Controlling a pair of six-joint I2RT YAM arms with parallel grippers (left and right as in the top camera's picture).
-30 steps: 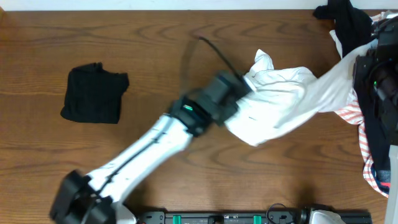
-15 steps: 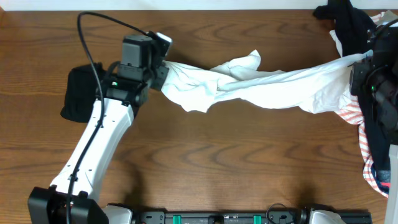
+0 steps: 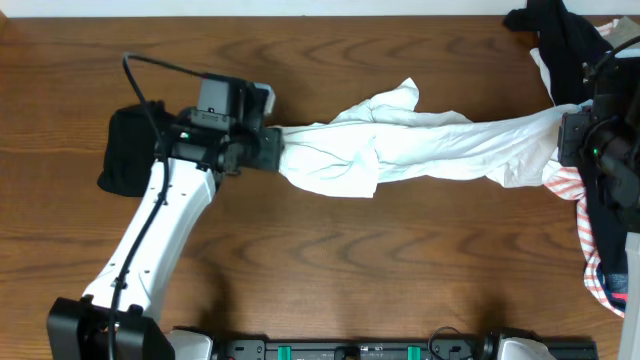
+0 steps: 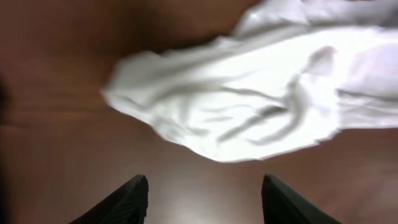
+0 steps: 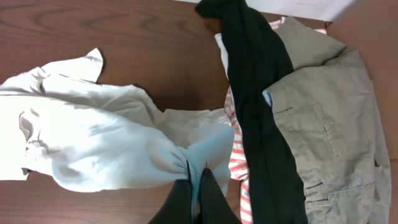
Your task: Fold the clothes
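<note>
The white shirt (image 3: pixel 420 145) lies stretched in a long bunched band across the table. My right gripper (image 5: pixel 196 180) is shut on its right end, a pinched fold of white fabric between the fingers, seen overhead at the right gripper (image 3: pixel 572 140). My left gripper (image 3: pixel 272 150) is at the shirt's left end, open. In the left wrist view the gripper (image 4: pixel 205 196) has only bare table between its fingers, and the shirt (image 4: pixel 249 93) lies just ahead of the tips, apart from them.
A folded black garment (image 3: pixel 135 165) lies at the left, partly under my left arm. At the right edge sits a pile: a black garment (image 5: pixel 255 74), beige trousers (image 5: pixel 323 112) and a red-white striped piece (image 5: pixel 239 168). The wooden table (image 3: pixel 400 270) shows bare in front.
My left arm swept left, dragging the shirt out into a long band, then opened and let go of its left end. The right gripper kept its hold.
</note>
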